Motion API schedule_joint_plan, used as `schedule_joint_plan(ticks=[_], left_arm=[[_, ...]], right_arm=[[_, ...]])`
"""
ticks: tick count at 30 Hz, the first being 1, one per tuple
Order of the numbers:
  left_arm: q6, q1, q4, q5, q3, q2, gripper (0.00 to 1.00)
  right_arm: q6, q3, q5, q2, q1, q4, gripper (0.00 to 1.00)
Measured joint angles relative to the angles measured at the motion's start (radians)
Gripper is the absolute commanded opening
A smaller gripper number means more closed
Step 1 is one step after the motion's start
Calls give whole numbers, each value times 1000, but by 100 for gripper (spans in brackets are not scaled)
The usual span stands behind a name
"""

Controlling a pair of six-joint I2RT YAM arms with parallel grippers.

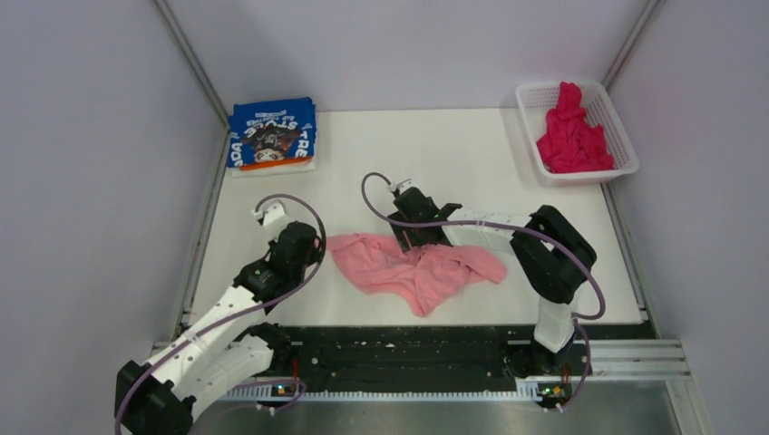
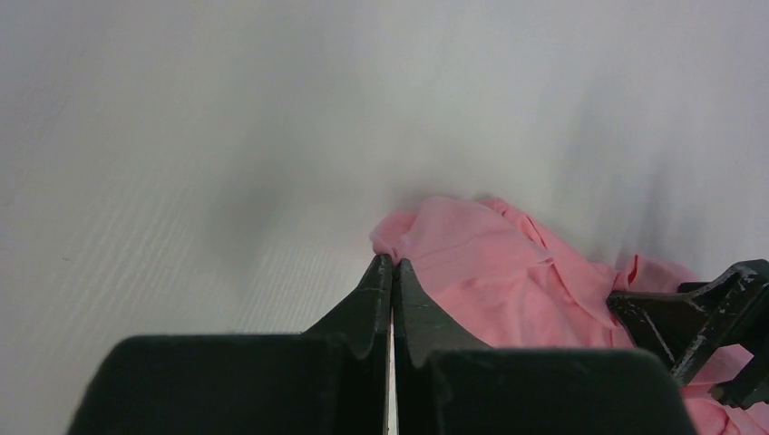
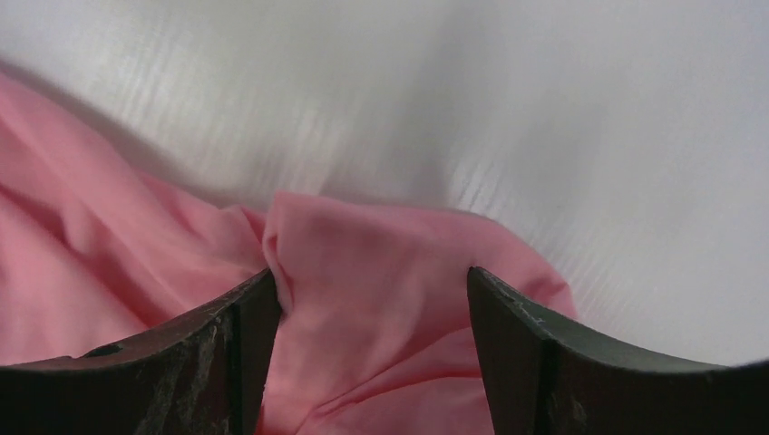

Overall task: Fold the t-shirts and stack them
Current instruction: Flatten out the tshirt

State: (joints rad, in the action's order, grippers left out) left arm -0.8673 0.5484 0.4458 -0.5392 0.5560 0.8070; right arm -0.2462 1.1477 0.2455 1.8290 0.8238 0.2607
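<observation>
Crumpled and unfolded on the near half of the white table [image 1: 435,154], roughly midway between left and right: a plain light pink soft cloth t-shirt [image 1: 413,267] [image 2: 490,263] [image 3: 381,299], spread in loose wrinkles with one lobe reaching toward the near edge.

At the far left corner, folded into a neat rectangle: a blue cloth t-shirt with white lettering and a dark print [image 1: 272,134], lying flat, well apart from the pink one.

At the far right corner, heaped inside a white plastic mesh basket [image 1: 588,176]: a magenta cloth t-shirt [image 1: 571,136], bunched up and rising above the rim.

Left gripper [image 1: 317,246] [image 2: 393,265]: low over the table, just at the left end of the pink t-shirt. Black fingers pressed tight together, tips at the very edge of the cloth. Impossible to tell whether any hem is caught between them.

Right gripper [image 1: 422,240] [image 3: 370,276]: reaching in from the right, down over the far edge of the pink t-shirt near its middle. Jaws spread wide, a raised fold of pink cloth lying between them, one finger [image 3: 245,317] against the fold, nothing clamped. Also visible at the right edge of the left wrist view, above the pink cloth.
</observation>
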Motion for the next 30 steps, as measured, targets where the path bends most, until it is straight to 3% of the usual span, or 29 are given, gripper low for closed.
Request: schedule_joint_plan(ticks=[4,11,18,24,30], left_arm=[[-3,0,10,-11,-3,-7,0],[-3,0,26,-57,-2,-8,0],[6,-2,47,-114,65,8,0],[98,-4,7,-163,242,11,0],[253,-4,-135,-109,434,-60,0]], right_arm=[[-8,17,47,32,-2,23,67],[-23,46,84,66,-6,18,0],[-37,9,133,-16,-45,18,0],[-8,-54,154,-388,-141,-7,0],[79,25,61,-743,-152,-15,0]])
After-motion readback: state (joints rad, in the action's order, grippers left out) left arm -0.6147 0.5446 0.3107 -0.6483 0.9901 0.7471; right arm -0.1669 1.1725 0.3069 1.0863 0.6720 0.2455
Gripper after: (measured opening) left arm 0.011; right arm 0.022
